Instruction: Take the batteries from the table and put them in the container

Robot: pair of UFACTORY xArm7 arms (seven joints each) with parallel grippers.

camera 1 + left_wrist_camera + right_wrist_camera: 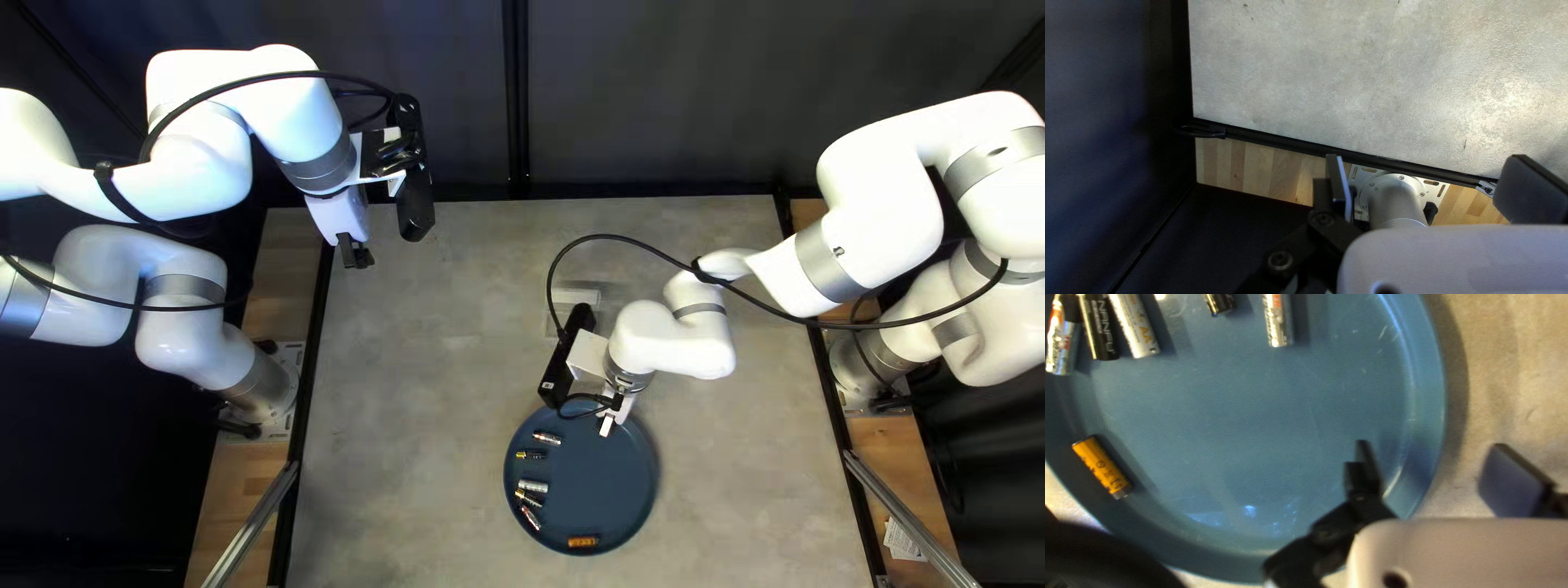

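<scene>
With our left tool [1427,160] and right tool [1433,449] wide and empty, we should lift the right one clear of the plate [626,495] before shifting, sparing the batteries [533,487] toward its left and near edges.

At ten o'clock in the top left view, a rounded white left arm [196,180] is banded with grey metal; at two o'clock, a matching right arm [887,196] is crossed by a thin black cable [844,326]. The black two-fingered left gripper [355,257] is fitted with round screws [1280,260].

Grey table [414,403] with blue tray [604,490], pale container [576,295]
</scene>
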